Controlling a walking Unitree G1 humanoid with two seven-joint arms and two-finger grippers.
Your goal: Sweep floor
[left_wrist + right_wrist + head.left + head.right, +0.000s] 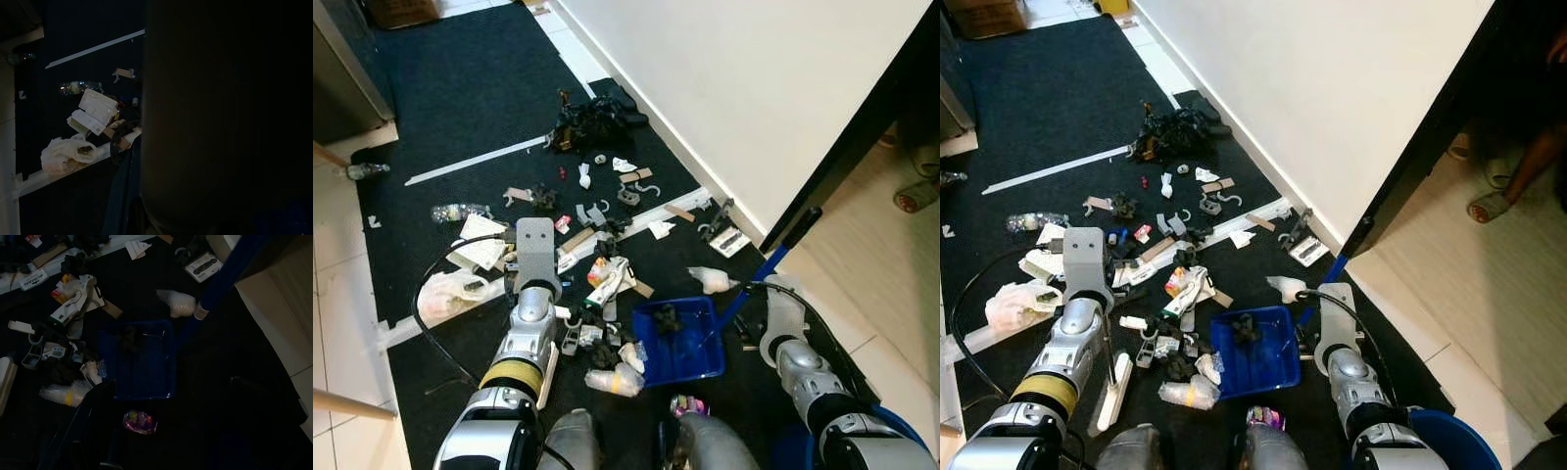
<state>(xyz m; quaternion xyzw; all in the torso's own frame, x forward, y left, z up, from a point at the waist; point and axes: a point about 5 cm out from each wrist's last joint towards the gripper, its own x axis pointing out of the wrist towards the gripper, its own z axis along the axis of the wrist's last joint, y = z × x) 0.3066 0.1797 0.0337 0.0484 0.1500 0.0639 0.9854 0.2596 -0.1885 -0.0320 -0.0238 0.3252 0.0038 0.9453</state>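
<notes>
A blue dustpan point(1252, 360) sits on the black mat point(470, 108) amid scattered litter point(607, 279) — 1 dark scrap lies inside it. The right end effector point(766, 290) is at its blue handle point(759, 279); the left end effector point(536, 257) reaches over the trash. I cannot tell either's finger state.

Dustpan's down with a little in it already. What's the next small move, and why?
Probably a short brush stroke pulling the nearest litter into the dustpan. That clump lies right beside the pan's left edge, the pan holds only one dark scrap, and the brush sits just left of the clump.
</notes>
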